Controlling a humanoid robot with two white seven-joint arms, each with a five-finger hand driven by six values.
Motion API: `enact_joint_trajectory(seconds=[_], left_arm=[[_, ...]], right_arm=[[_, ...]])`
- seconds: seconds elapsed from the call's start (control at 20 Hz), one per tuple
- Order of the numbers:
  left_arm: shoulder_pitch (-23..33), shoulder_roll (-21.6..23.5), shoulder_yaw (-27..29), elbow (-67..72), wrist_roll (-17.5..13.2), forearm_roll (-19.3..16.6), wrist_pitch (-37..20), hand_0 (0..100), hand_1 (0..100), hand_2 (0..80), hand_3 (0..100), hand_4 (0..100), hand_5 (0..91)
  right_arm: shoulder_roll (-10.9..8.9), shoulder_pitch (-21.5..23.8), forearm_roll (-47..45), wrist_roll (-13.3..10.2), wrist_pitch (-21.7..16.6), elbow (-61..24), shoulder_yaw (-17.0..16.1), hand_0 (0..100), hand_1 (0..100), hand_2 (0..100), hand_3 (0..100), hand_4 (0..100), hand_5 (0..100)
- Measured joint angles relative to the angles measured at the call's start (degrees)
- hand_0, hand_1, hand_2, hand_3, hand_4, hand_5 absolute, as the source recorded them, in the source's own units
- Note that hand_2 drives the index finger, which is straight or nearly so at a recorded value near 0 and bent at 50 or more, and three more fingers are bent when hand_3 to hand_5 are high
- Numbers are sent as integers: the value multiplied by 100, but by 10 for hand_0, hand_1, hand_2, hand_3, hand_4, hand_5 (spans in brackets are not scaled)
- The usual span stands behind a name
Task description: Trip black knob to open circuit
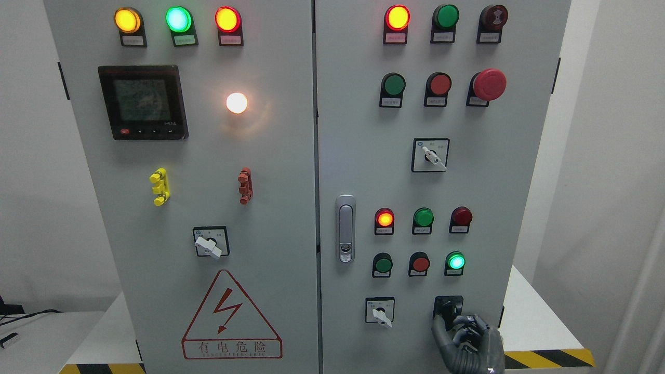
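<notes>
Right hand (470,340) comes up from the bottom edge, grey fingers (441,332) curled onto the black knob (448,307) at the cabinet's lower right. Looks like it's gripping it, though the hand hides most of the knob. Just left of the hand sits a white selector switch (380,310). Above the hand glows a lit green lamp (455,262). Labels are too small to read.

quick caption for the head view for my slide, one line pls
Right hand reaches up to the black knob at the lower right of the grey control cabinet.
</notes>
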Motion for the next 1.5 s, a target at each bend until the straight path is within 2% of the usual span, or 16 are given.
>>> enact_joint_trajectory(seconds=[0.7, 1.5], left_arm=[[0, 0, 0, 0, 0, 0, 0, 120, 389, 0, 0, 0, 0], [0, 0, 0, 0, 0, 0, 0, 120, 389, 0, 0, 0, 0]], right_arm=[[0, -12, -90, 0, 0, -3, 26, 362, 821, 621, 937, 897, 976], [0, -3, 299, 13, 0, -5, 30, 346, 816, 616, 920, 890, 975]])
